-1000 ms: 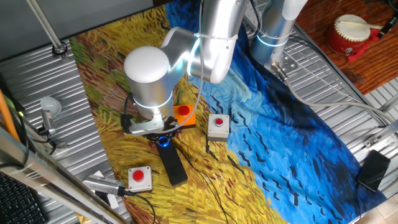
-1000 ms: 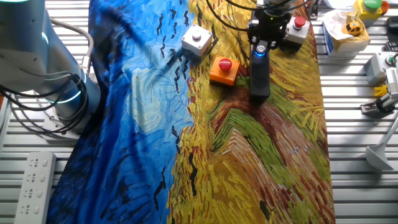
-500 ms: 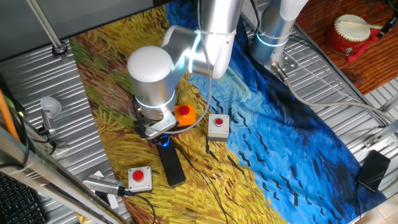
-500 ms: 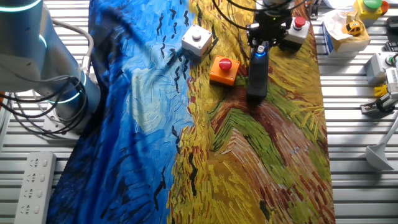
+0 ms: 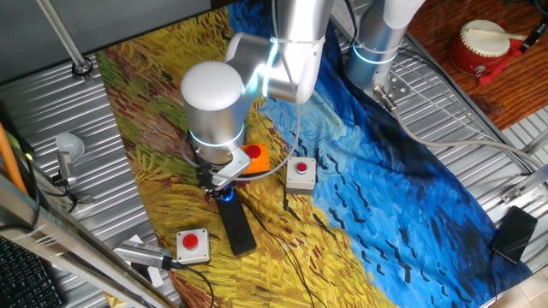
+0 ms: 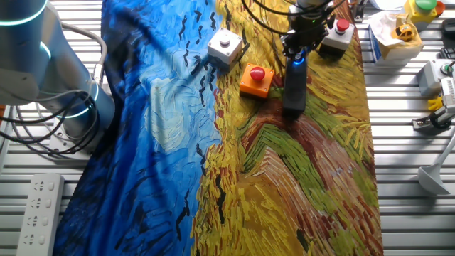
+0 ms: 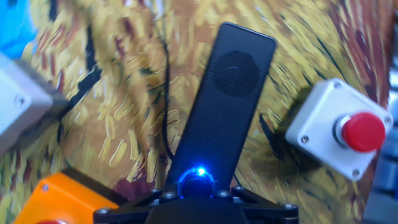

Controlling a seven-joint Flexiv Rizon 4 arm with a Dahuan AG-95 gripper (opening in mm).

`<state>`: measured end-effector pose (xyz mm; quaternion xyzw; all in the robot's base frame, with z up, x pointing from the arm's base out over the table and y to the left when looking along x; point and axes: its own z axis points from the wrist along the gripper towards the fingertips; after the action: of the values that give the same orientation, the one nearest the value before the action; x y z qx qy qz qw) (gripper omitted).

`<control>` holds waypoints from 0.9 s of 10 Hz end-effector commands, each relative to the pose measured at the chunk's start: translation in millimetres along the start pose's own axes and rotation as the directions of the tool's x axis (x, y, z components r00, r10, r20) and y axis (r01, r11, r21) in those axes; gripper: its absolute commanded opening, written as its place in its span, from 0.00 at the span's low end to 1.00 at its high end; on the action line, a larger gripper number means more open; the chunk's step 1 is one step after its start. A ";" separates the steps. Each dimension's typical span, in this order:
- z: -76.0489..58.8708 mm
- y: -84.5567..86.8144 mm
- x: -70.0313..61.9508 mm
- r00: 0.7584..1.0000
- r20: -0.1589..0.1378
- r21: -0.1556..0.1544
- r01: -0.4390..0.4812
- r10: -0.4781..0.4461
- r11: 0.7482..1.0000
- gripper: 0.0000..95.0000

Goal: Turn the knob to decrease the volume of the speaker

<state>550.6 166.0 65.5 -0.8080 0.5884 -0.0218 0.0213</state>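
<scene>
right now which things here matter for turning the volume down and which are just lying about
For the job: knob, speaker, gripper over the knob.

Lying about: orange button box, two white button boxes, painted cloth, red drum.

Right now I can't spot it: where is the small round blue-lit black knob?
In the hand view, the knob sits bottom centre at the near end of the long black speaker, directly under the gripper, beside the orange box.
</scene>
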 end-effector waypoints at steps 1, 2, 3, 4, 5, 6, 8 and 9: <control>-0.7 -0.8 0.1 0.971 0.039 -0.004 -0.237 0.237 0.971 0.80; -0.7 -0.8 0.1 0.967 0.038 -0.005 -0.251 0.251 0.968 0.80; -0.7 -0.8 0.1 0.965 0.037 -0.005 -0.261 0.261 0.965 0.80; -0.8 -0.7 0.2 0.957 0.036 -0.006 -0.287 0.287 0.958 0.80; -0.8 -0.7 0.3 0.950 0.033 -0.008 -0.310 0.310 0.951 0.80; -0.8 -0.6 0.3 0.946 0.029 -0.008 -0.323 0.323 0.946 0.80; -0.9 -0.6 0.3 0.930 0.026 -0.009 -0.367 0.367 0.930 0.80; -1.1 -0.4 0.7 0.911 0.025 -0.009 -0.411 0.411 0.912 0.80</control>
<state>550.9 166.0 66.8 -0.6977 0.7156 -0.0056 0.0334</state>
